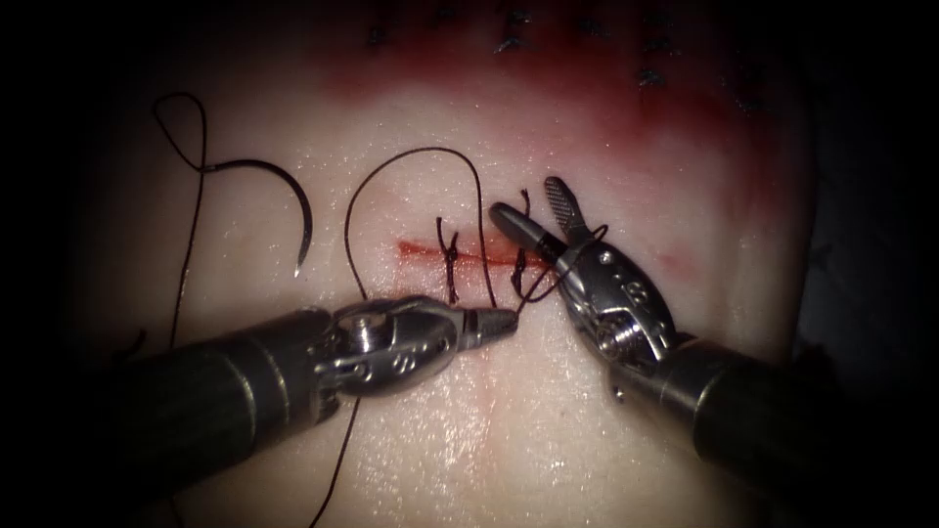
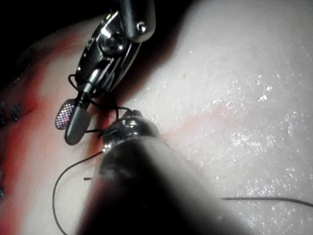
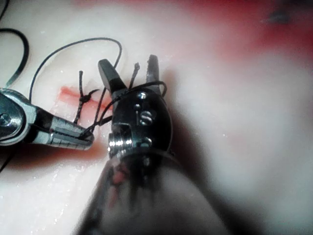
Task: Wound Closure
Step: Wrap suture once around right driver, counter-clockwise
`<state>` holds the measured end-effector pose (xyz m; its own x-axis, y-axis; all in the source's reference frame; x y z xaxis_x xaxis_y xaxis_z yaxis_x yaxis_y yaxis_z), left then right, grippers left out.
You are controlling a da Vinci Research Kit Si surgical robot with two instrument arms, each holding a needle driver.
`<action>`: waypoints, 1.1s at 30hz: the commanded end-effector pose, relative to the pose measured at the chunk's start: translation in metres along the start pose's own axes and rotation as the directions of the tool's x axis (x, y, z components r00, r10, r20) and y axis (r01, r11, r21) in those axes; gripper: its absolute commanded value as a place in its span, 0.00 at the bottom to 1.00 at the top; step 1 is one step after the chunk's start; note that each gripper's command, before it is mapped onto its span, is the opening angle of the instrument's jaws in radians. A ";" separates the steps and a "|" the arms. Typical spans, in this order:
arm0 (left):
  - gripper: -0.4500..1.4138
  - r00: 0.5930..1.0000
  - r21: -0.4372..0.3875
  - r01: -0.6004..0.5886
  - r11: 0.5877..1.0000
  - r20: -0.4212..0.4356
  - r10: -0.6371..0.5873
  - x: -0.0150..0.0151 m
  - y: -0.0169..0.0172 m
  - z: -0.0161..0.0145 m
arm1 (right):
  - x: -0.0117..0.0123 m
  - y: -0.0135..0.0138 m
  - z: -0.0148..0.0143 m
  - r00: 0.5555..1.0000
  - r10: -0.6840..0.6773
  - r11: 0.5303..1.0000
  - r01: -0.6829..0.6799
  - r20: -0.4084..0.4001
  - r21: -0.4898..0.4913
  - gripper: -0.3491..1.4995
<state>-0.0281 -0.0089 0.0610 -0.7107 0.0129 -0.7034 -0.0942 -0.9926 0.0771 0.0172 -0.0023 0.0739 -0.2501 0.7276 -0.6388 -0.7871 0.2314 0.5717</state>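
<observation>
The curved needle (image 1: 293, 186) lies free on the tissue (image 1: 548, 420), well left of the cut's left end and not in the tissue; neither tool holds it. The short red cut (image 1: 421, 251) carries a tied stitch (image 1: 451, 260) and a second stitch (image 1: 519, 264). My left tool (image 1: 507, 323) comes in from the lower left, shut on the thread (image 1: 430, 152) just below the cut. My right tool (image 1: 523, 198) stands open over the second stitch, holding nothing, with thread wound around it (image 3: 146, 90). The right wrist view shows those open jaws (image 3: 128, 62) and the left tool (image 3: 68, 137) pinching thread.
Red fluid (image 1: 587, 88) stains the far side of the tissue, where several dark stitches (image 1: 509, 44) sit. Thread trails from the needle's tail in a loop (image 1: 181, 108) at the far left and runs down under the left shaft (image 1: 337, 460).
</observation>
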 end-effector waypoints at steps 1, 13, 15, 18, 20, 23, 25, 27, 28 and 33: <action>0.05 1.000 -0.002 -0.003 1.000 -0.002 0.003 0.0001 -0.0002 0.0008 | -0.0009 0.0002 0.0009 1.000 0.011 1.000 -0.011 0.012 0.005 0.63; 0.05 1.000 -0.006 -0.001 1.000 -0.006 0.001 0.0000 0.0002 0.0007 | -0.0016 0.0001 0.0018 0.998 0.061 0.997 -0.062 0.032 0.038 0.01; 0.05 1.000 -0.006 -0.003 1.000 -0.007 0.003 -0.0002 0.0002 0.0007 | -0.0011 -0.0001 0.0016 0.998 0.063 0.998 -0.063 0.005 0.028 0.00; 0.05 1.000 -0.009 0.000 1.000 -0.003 0.000 -0.0003 0.0004 0.0008 | -0.0002 -0.0006 0.0014 1.000 0.028 0.999 -0.028 -0.013 0.023 0.00; 0.05 1.000 -0.008 0.004 1.000 -0.003 -0.004 -0.0004 0.0006 0.0009 | 0.0004 -0.0008 0.0012 1.000 0.017 1.000 -0.016 -0.017 0.017 0.00; 0.05 1.000 -0.013 0.006 1.000 -0.003 -0.006 -0.0006 0.0008 0.0010 | 0.0011 -0.0010 0.0011 1.000 -0.003 1.000 0.003 -0.022 0.013 0.00; 0.05 1.000 -0.014 0.011 1.000 -0.006 -0.011 -0.0008 0.0008 0.0010 | 0.0012 -0.0010 0.0011 1.000 -0.010 1.000 0.011 -0.022 0.014 0.00; 0.05 1.000 -0.017 0.028 0.999 -0.009 -0.028 -0.0009 0.0007 0.0008 | 0.0009 -0.0009 0.0009 0.999 -0.040 0.999 0.041 -0.027 0.004 0.00; 0.05 0.999 -0.018 0.034 0.999 -0.010 -0.034 -0.0010 0.0005 0.0007 | 0.0006 -0.0010 0.0007 0.999 -0.044 0.999 0.044 -0.031 -0.002 0.00; 0.05 0.998 -0.035 0.058 0.998 -0.014 -0.058 -0.0014 -0.0016 -0.0003 | -0.0007 -0.0010 0.0003 0.995 -0.098 0.995 0.098 -0.036 0.020 0.00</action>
<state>-0.0259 -0.0071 0.0610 -0.6969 0.0753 -0.7132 -0.1129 -0.9936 0.0053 0.0178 -0.0028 0.0733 -0.1825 0.6721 -0.7176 -0.7965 0.3269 0.5087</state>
